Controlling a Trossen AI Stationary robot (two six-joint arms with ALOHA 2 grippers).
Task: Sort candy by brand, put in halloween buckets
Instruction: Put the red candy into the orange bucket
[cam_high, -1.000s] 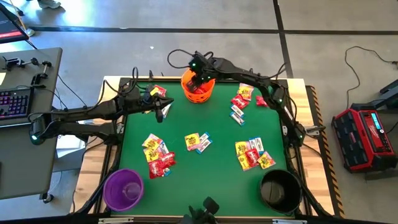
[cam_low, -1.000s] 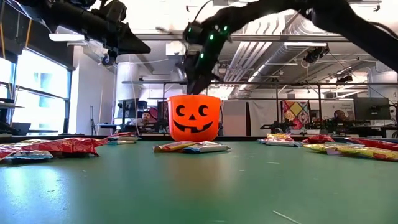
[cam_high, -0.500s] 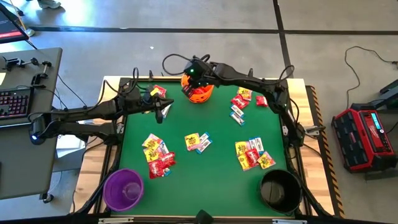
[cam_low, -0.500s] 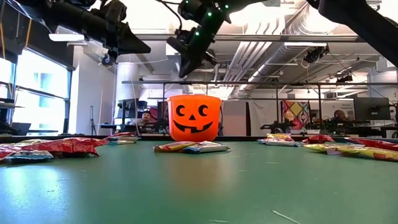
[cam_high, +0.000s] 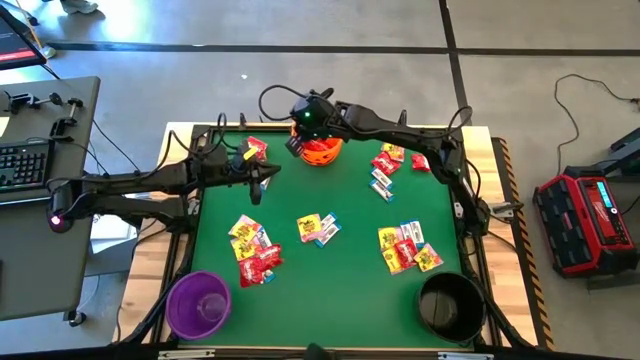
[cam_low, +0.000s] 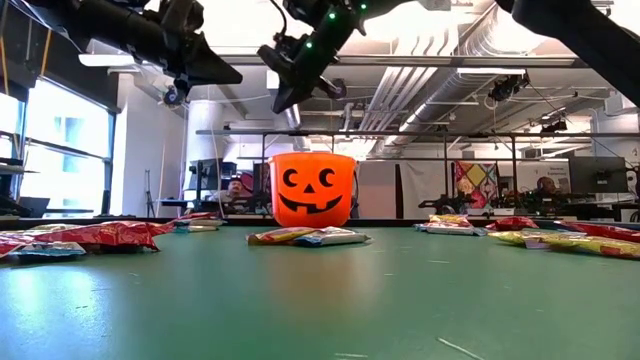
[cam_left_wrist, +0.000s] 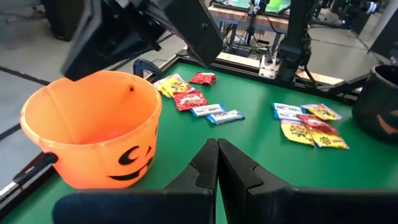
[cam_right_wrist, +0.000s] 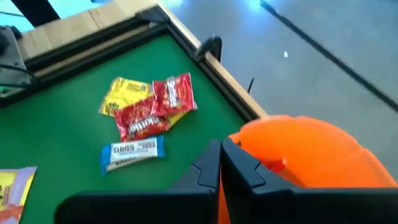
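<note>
Candy (cam_high: 318, 229) litters the table; right gripper (cam_high: 295, 143) hovers closed, seemingly empty, beside the orange bucket (cam_high: 322, 151).

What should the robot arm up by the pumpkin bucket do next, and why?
Probably swing the right pincer toward the nearest candy pile for another packet. It is shut with nothing visible in it, raised beside the orange bucket, and many packets lie unsorted on the green table. The left pincer waits nearby, shut.
</note>
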